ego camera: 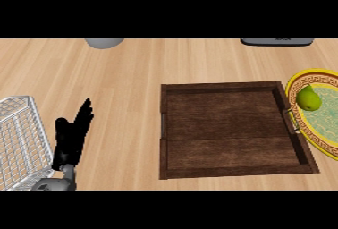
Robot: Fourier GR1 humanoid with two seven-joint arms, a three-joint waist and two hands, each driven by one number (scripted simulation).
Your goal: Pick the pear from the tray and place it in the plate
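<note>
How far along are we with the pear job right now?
Done, by the look of it: the pear lies on the plate near its left rim, and the tray holds nothing. Nothing is in hand: the left hand rests open at the lower left, and the right hand is out of view. No step seems left.

A single head view looks steeply down on a wooden worktop (132,80). A brown tray (231,134) fills the middle. The far edge cuts off what may be a bowl (104,42).
</note>
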